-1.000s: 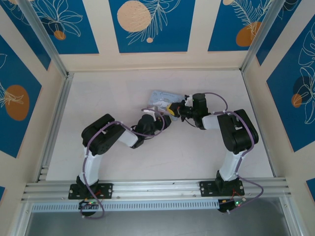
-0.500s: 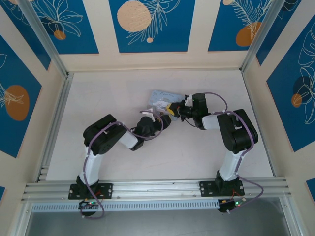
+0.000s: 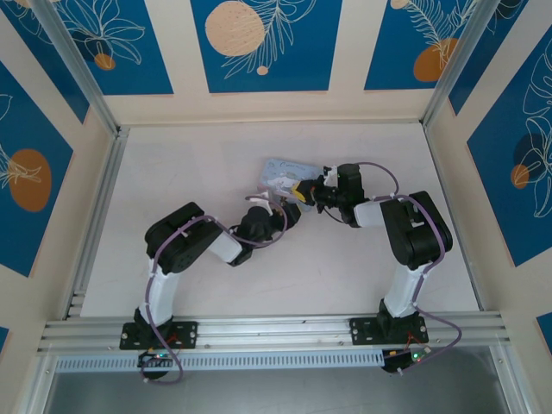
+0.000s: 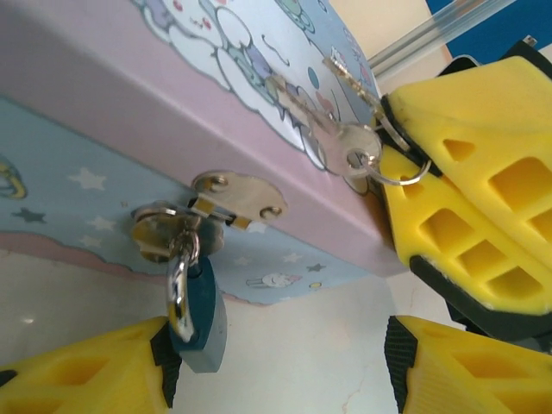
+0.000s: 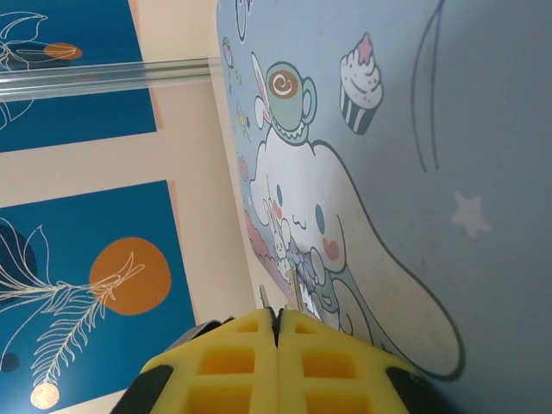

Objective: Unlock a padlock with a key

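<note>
Two ribbed grippers: left (image 4: pixel 280 354) agape beside teal padlock (image 4: pixel 200 319), right (image 5: pixel 278 315) tight on silvery key (image 4: pixel 358 153).

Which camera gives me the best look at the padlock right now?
Left wrist: the padlock hangs close up from the tin's clasp, shackle and body clear, between the open left gripper's fingers. In the top external view it is too small to make out. The right wrist view faces the tin's printed lid.

Tin (image 4: pixel 103 95): smooth printed metal, satin sheen.
Hasp (image 4: pixel 237 197) on tin front: polished bright metal.
Padlock (image 4: pixel 200 317) below tin hasp: matt dark body, glossy metal shackle.
Key (image 4: pixel 332 134) on tin lid: shiny metal.
</note>
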